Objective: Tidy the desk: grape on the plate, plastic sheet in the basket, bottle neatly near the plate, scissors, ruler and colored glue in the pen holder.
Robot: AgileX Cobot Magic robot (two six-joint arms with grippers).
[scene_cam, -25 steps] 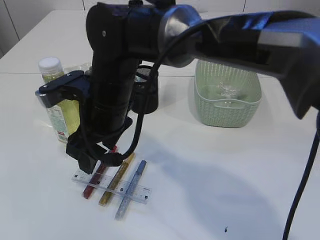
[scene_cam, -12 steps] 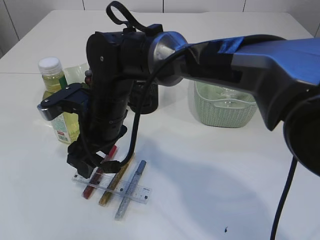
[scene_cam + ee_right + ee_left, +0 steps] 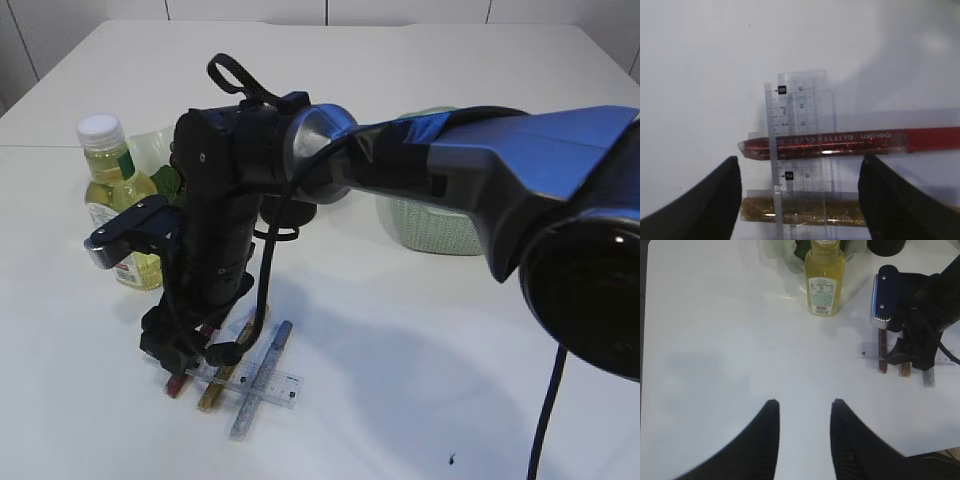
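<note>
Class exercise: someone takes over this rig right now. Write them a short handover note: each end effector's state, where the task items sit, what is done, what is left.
Left end effector: open, empty, over bare table.
Right end effector: open, low over the red glue.
Ruler lies across the red, gold and blue glue.
Bottle stands by the plate.
Basket and pen holder lie behind the right arm.
Plate contents unclear.
Left: ruler and glues into the holder.

1. Exterior view: slanted down from chest height across the white table (image 3: 420, 380); black right arm fills frame centre.
2. Left wrist view: high, looking down, far off; yellow-liquid plastic bottle (image 3: 825, 280) at top centre.
3. Right wrist view: very close, straight down on the clear plastic ruler (image 3: 800, 150).
4. All three views share the ruler and the red glitter-glue pen (image 3: 850, 142).
</note>
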